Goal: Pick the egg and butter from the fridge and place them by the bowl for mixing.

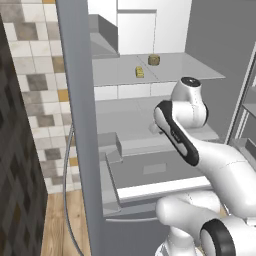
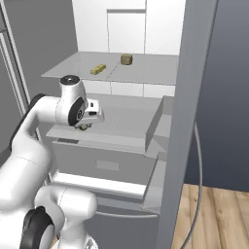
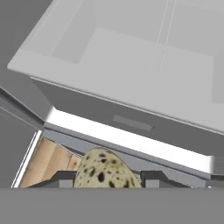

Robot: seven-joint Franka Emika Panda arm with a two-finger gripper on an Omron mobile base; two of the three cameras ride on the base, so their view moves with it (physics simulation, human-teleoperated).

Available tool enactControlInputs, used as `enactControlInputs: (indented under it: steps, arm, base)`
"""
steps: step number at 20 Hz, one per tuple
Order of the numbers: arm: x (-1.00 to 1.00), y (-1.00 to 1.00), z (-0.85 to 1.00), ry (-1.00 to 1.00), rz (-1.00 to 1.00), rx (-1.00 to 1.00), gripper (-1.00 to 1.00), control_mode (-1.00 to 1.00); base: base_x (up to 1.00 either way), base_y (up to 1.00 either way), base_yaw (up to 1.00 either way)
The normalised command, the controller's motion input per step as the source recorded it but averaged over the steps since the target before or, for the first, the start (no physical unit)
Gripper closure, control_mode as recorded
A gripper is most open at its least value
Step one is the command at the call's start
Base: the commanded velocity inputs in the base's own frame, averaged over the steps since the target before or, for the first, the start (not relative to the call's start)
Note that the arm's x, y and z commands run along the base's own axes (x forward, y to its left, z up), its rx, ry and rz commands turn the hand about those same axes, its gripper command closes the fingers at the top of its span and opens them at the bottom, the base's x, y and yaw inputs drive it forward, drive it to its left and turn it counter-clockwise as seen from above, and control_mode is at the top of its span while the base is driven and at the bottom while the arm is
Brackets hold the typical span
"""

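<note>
The fridge (image 1: 76, 125) stands open in front of me. My gripper (image 2: 85, 125) hangs over the front of the middle shelf (image 2: 126, 121), shut on the egg (image 3: 104, 169), a tan ball with dark speckles between the two finger tips. In the hand view the gripper (image 3: 105, 180) points down past the drawer front (image 3: 131, 124) toward the wooden floor. The butter (image 1: 139, 72), a small yellow block, lies on the upper shelf, also seen as the butter (image 2: 98, 69) from the right. The bowl is out of view.
A brownish lump (image 1: 154, 60) sits on the upper shelf behind the butter, the same lump (image 2: 126, 59) from the right. The open fridge door (image 2: 192, 121) rises close on the right. A drawer (image 1: 150, 175) juts out below the gripper. Tiled wall (image 1: 35, 100) lies left.
</note>
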Motion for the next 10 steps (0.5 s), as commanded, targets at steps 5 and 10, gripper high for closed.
enactControlInputs:
  steps: [5,10]
  arm:
    - [-0.07,0.02,0.05,-0.02,0.0,-0.01,1.0,1.0]
    - [0.0,0.0,0.0,0.0,0.0,0.0,1.0,1.0]
  base:
    - [0.0,0.0,0.0]
    - [-0.36,0.0,-0.02]
